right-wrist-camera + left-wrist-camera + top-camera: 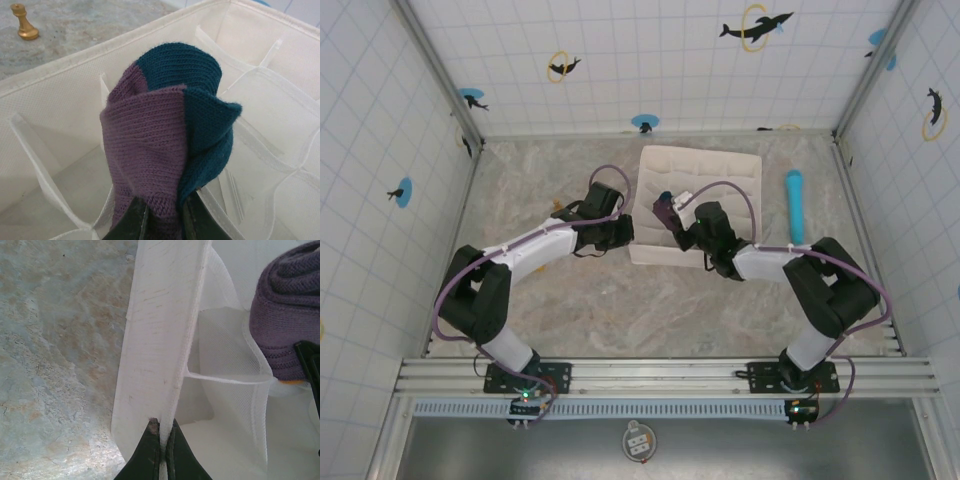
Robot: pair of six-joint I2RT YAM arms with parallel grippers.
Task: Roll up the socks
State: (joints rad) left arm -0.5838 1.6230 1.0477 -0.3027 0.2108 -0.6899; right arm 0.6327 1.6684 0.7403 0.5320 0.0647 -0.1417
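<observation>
- The left gripper (161, 435) is clenched on the side wall of the organiser (160, 340).
- The rolled socks (167, 140) are gripped at one end by the right gripper (164, 212), with the bundle pointing away from the jaws, over the open compartments (280, 115).

The left arm (535, 245) reaches in from the near edge of the table (620, 310), elbow folded out to the left. The left gripper (161, 429) is pinched tight on the box rim (160, 340). The right arm (790, 262) mirrors it, and the right gripper (162, 210) is clamped on the rolled socks (160, 135).
</observation>
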